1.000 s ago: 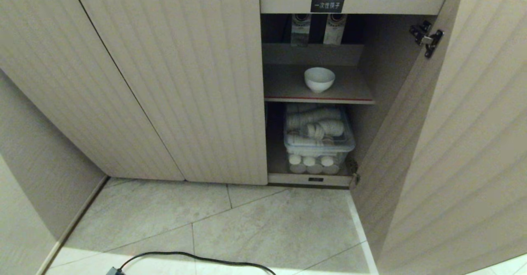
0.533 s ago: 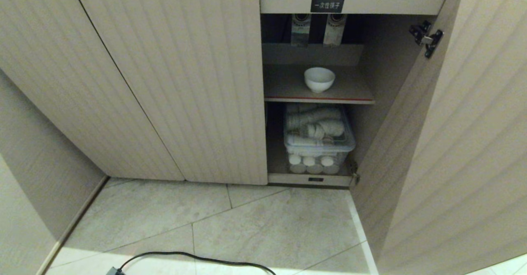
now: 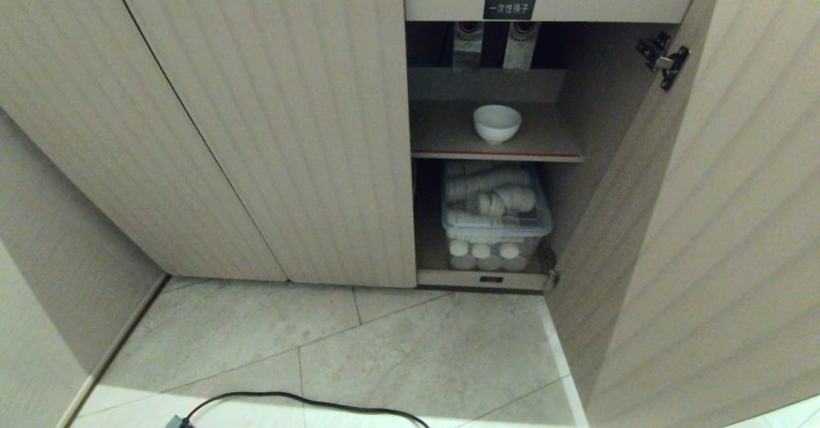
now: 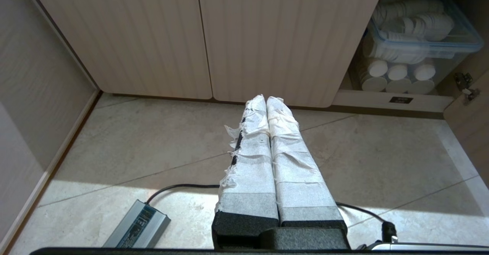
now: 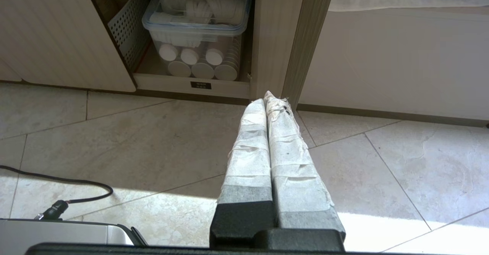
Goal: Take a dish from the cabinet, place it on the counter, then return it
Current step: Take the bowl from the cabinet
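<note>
Dish (image 3: 497,123) sat upright on cabinet (image 3: 269,120) upper shelf (image 3: 442,134), door (image 3: 711,223) open. Left gripper (image 4: 266,101) and right gripper (image 5: 268,101) closed, empty, low over floor. Risk: narrow opening, arm clipping door or shelf edge; closed fingers nudging dish back.

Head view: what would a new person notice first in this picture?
The white bowl stands alone on the red-edged shelf inside the open cabinet. Below it, a clear box holds sleeves of white cups. Both grippers, left and right, are shut and empty, low over the floor tiles in front of the cabinet.
</note>
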